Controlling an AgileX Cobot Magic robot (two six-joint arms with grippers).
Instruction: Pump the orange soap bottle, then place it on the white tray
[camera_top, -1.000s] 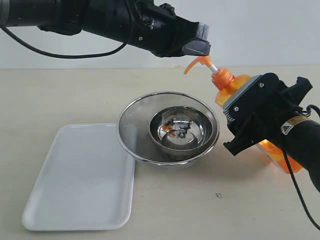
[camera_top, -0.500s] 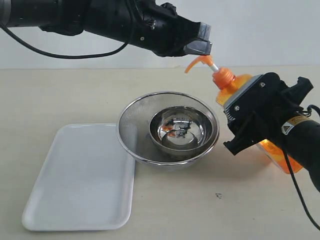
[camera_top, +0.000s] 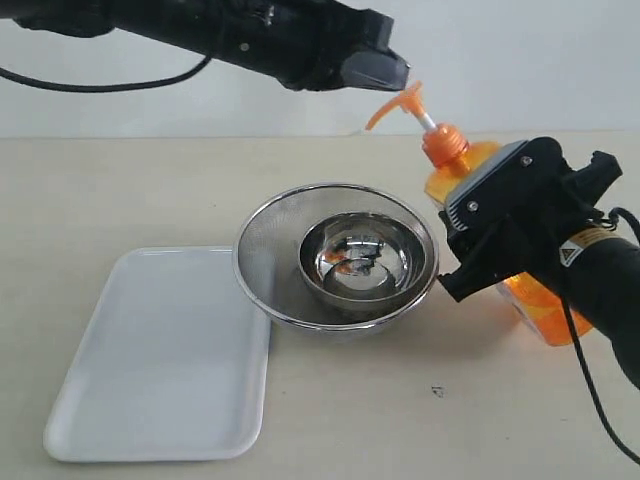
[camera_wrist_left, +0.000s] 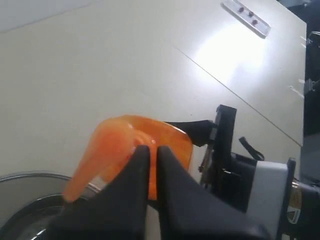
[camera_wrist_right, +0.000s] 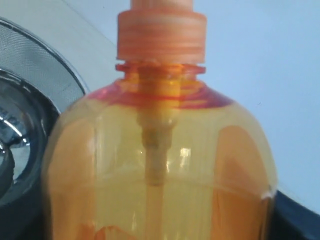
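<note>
The orange soap bottle leans left over the table's right side, its pump head raised on the white stem. My right gripper is shut on the bottle's body, which fills the right wrist view. My left gripper is shut with nothing in it and hovers just above and left of the pump head. In the left wrist view its closed fingertips overlap the orange pump head. The white tray lies bare at the front left.
A steel mesh bowl with a smaller shiny steel bowl inside stands mid-table, between the tray and the bottle, and the pump spout points over it. The right arm's black body covers the bottle's middle.
My left gripper has lifted up and leftward off the pump head. The pump head has risen, and the bottle has shifted slightly left and more upright.
</note>
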